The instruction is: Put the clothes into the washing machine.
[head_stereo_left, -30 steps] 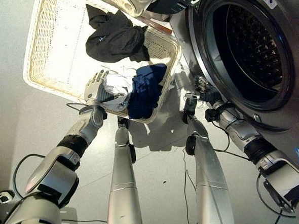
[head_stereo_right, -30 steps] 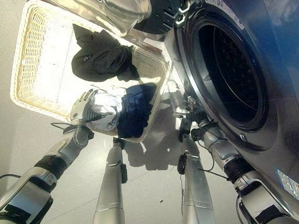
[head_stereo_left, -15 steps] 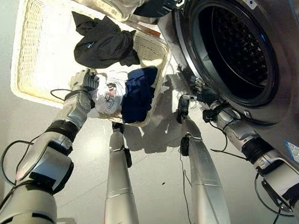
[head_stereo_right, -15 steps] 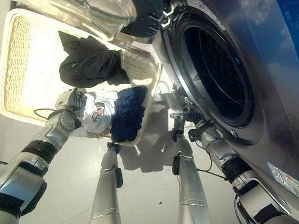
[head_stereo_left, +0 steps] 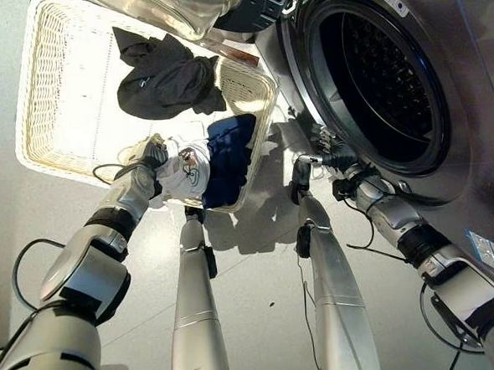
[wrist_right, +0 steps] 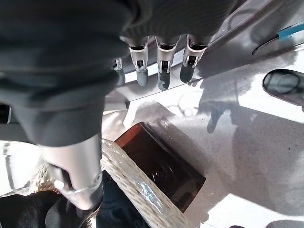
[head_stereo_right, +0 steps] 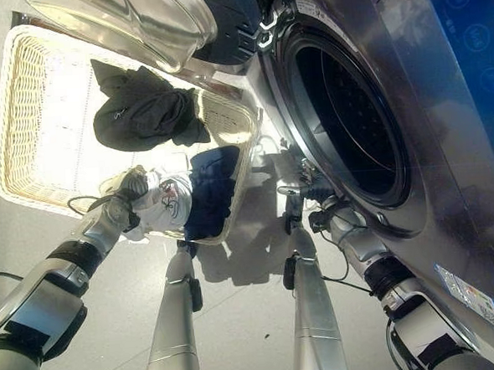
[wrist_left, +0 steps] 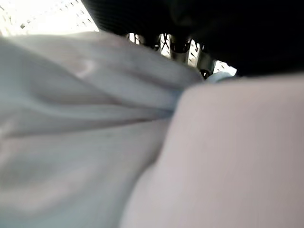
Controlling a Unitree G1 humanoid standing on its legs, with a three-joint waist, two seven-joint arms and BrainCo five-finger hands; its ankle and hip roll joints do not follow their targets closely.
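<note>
Left eye view: washing machine (head_stereo_left: 442,81) drum gaping open on the right, wicker basket (head_stereo_left: 49,105) left of it. White shirt (head_stereo_left: 191,167) sits at the basket's near edge, left hand (head_stereo_left: 149,153) clenched on it. Right hand (wrist_right: 159,66) hangs loose by the drum.

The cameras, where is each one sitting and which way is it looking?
Eye views: on the head, looking down at the basket, washing machine and both arms.
Left wrist view: on the left arm, pressed against the white garment that the left hand grips.
Right wrist view: on the right arm, past the open right hand toward the basket's rim.
Shared: white garment, basket.
</note>
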